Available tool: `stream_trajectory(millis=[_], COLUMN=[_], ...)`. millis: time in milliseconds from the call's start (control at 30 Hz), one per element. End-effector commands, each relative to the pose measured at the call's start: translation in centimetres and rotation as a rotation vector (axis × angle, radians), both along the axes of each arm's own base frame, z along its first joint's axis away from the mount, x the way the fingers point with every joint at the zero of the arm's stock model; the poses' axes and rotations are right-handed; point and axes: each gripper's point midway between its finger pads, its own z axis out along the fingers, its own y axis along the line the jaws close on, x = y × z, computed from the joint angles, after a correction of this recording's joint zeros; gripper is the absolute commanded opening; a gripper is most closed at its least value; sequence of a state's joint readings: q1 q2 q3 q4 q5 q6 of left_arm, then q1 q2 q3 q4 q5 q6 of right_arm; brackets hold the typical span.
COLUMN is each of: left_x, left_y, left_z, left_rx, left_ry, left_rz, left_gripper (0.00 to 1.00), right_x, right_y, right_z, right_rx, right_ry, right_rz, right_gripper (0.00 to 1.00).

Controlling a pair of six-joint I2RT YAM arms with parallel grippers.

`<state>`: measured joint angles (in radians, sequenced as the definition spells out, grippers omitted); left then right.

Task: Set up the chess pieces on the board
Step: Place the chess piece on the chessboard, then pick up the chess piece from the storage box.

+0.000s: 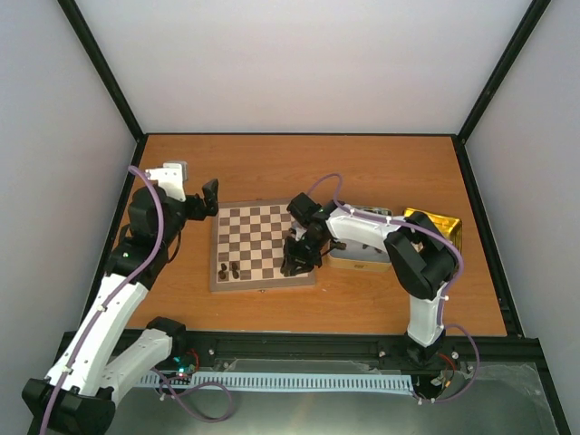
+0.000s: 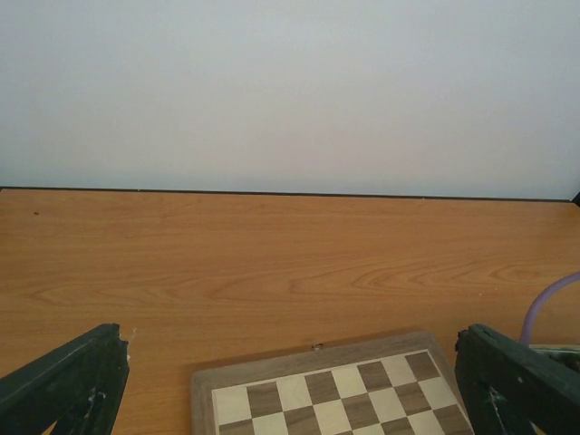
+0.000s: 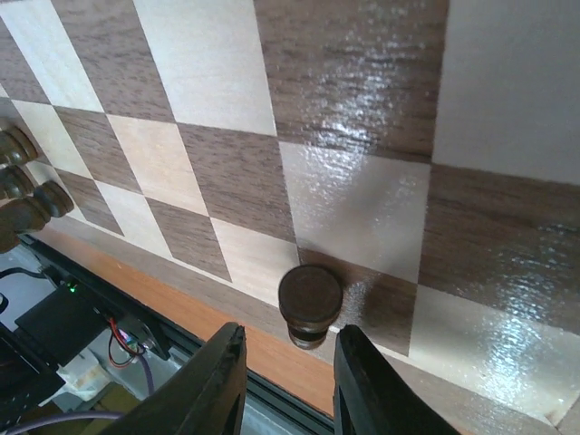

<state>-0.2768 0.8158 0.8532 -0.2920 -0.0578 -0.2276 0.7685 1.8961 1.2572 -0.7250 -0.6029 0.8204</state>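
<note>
The board (image 1: 263, 237) lies mid-table. A few dark chess pieces (image 1: 230, 270) stand on its near-left corner. My right gripper (image 1: 295, 260) hangs over the board's near-right corner, open. In the right wrist view a dark piece (image 3: 310, 297) stands upright on a square at the board's edge, just ahead of my right gripper (image 3: 288, 340) and clear of both fingers. Three more dark pieces (image 3: 25, 181) show at that view's left edge. My left gripper (image 1: 210, 198) is wide open and empty above the board's far-left corner; its view shows the board's far edge (image 2: 317, 364). No cream pieces show.
A rectangular silver tin (image 1: 361, 260) sits right of the board, partly under the right arm. A gold tin (image 1: 437, 227) lies further right. Bare wooden table (image 2: 272, 263) stretches behind the board to the white back wall. A black rail (image 1: 299, 344) runs along the near edge.
</note>
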Motion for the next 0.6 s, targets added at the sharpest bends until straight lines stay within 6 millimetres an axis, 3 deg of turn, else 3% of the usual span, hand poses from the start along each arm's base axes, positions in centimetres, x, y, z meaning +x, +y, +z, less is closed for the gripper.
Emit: stream_trajectory(millis=[0,300,567], left_x=[-0.1,0.0,0.0], left_y=[0.3,0.1,0.0], left_z=[0.5,0.1,-0.1], left_rx=[0.027,0.025,0.024], left_ry=[-0.029,-0.021,-0.017], left_rz=[0.011,-0.002,-0.003], left_gripper=[1.00,1.00,1.00], right_x=[0.5,1.7,1.8], right_y=[0.2,-2.5,-1.4], right_z=[0.2,-0.9,-1.6], right_rx=[-0.026,-0.283,-0.293], right_ry=[-0.020,-0.310,-0.333], right_rz=[-0.011,0.076,0.062], right_gripper=[0.29,0.35,0.29])
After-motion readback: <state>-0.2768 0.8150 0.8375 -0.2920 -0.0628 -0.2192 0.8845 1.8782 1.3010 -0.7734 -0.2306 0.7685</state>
